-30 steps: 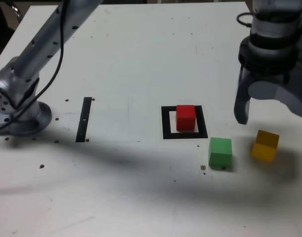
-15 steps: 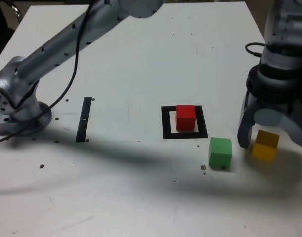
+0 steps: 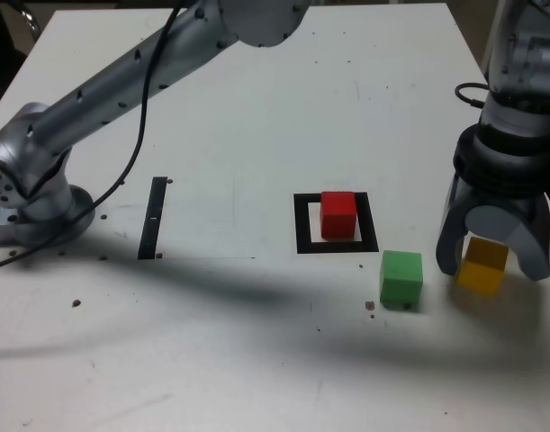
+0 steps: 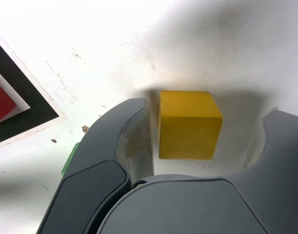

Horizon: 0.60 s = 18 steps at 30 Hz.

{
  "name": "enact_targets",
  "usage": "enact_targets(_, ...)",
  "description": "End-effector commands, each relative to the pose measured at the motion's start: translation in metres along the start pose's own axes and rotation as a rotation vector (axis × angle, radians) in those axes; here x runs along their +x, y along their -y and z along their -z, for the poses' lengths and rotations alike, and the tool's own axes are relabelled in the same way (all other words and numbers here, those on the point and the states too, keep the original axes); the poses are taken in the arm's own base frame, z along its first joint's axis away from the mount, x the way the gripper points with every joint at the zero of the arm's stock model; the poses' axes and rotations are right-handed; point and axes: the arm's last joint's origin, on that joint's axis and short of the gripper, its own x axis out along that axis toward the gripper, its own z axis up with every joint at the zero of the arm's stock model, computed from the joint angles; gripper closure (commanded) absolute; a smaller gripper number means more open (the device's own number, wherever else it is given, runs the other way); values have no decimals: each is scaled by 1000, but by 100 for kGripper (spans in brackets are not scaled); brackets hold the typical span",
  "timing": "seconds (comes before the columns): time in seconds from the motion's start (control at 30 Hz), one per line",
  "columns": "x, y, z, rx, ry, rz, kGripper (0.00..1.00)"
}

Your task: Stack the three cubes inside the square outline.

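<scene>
The yellow cube (image 3: 483, 265) (image 4: 188, 124) rests on the white table at the exterior view's right. My gripper (image 3: 488, 268) (image 4: 205, 129) is lowered over it, open, with one finger on each side. In the wrist view one finger (image 4: 131, 129) is almost against the cube and the other finger (image 4: 278, 134) stands clearly apart from it. The red cube (image 3: 338, 214) (image 4: 0, 100) sits inside the square outline (image 3: 302, 225) (image 4: 27, 97). The green cube (image 3: 401, 278) lies on the table between the outline and the yellow cube; only a sliver of the green cube (image 4: 68, 158) shows in the wrist view.
A thin black strip (image 3: 152, 218) lies on the table at the exterior view's left, near the arm's base (image 3: 36, 193). The arm's long link (image 3: 139, 67) spans the far side of the table. Small dark specks dot the white surface.
The gripper came down and slightly toward the exterior view's left, from above the yellow cube to around it, and its jaws narrowed. The cubes have not moved.
</scene>
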Motion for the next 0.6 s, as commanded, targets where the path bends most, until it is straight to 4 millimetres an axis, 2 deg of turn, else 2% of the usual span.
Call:
enact_targets(0.0,2,0,-1,2,-5,1,73)
enact_targets(0.57,1,1,1,3,-20,5,74)
